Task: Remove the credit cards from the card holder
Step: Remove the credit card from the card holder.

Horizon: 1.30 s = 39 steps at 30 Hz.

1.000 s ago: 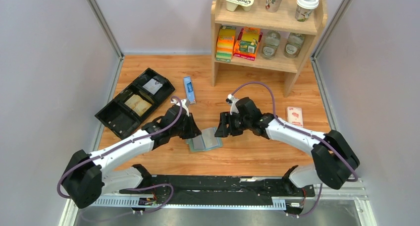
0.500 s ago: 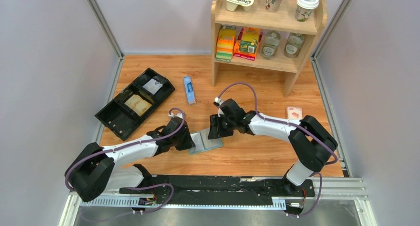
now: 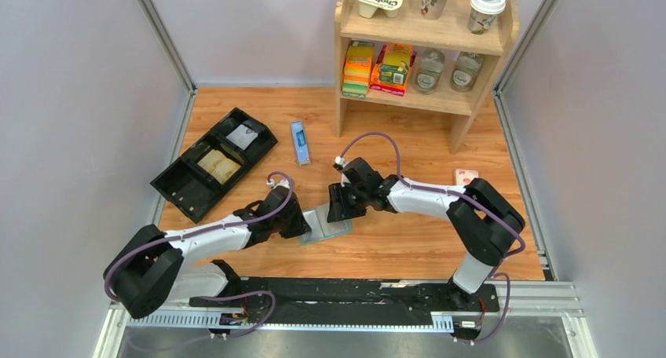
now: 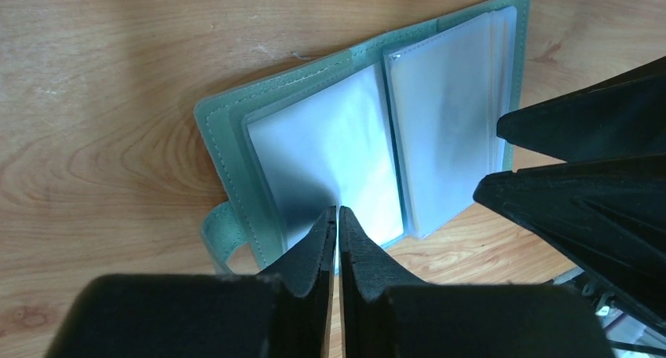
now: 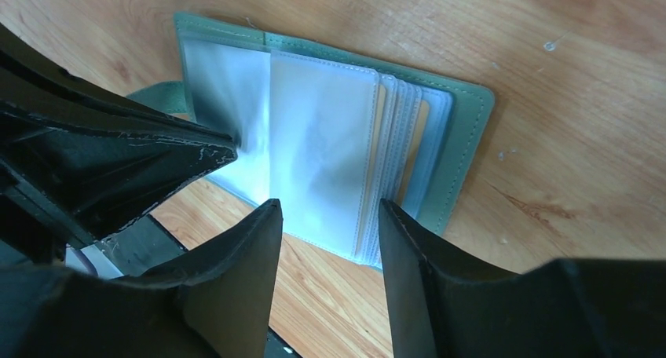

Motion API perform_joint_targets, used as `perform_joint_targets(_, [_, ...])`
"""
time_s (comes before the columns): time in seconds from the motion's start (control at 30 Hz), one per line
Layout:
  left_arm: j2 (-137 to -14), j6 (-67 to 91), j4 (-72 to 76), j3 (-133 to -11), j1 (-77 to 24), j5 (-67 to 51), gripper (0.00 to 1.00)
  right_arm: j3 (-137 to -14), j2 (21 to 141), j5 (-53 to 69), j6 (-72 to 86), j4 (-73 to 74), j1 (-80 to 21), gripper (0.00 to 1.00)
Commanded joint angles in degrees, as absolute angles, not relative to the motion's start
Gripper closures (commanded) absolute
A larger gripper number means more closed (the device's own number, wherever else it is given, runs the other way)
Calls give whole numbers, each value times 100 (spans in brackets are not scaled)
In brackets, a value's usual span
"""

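On the wooden counter (image 3: 408, 244), seen from above, the holder (image 3: 330, 223) lies open between my grippers, with the left gripper (image 3: 301, 221) at its left edge and the right gripper (image 3: 339, 206) over its far edge. A black compartmented tray (image 3: 177, 187) and a slim blue box (image 3: 299, 141) sit well apart behind, short of the wooden shelf (image 3: 424, 38).

From the left wrist, the jaws are all but closed at a glossy clear sleeve's lower edge. I cannot tell if it is pinched.

From the right wrist, the jaws gape, empty, over the stitched sage cover and stacked sleeves holding tan cards (image 5: 421, 146).
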State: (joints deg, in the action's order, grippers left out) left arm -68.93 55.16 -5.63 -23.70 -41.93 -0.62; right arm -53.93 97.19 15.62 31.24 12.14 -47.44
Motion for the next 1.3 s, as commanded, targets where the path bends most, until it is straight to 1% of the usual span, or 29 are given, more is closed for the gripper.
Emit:
perform_joint_targets(0.0, [-7066, 5599, -510, -2206, -4271, 35, 89, -5634, 9774, 1863, 3138, 1055, -4851, 49])
perform_joint_targets(0.43, [-7093, 5713, -440, -2162, -4324, 35, 90, -5748, 9615, 2276, 3208, 1028, -4887, 48])
perform_joint_targets(0.73, [-6821, 5897, -474, -2013, -4333, 123, 91, -5801, 9563, 2303, 3234, 1019, -4896, 41])
perform_joint_targets(0.83, [-6733, 5941, -483, -1978, -4316, 176, 91, -5810, 9501, 2066, 3234, 1125, -4896, 32])
perform_joint_targets(1.07, [-6653, 5994, -501, -1916, -4324, 202, 92, -5783, 9273, 1758, 3129, 1265, -4896, 20])
perform_joint_targets(1.13, [-6618, 6021, -483, -1872, -4333, 220, 92, -5836, 9159, 1644, 3050, 1362, -4904, 12])
perform_joint_targets(1.27, [-6574, 6091, -475, -1819, -4324, 246, 93, -5915, 8948, 1494, 2874, 1520, -4904, 0])
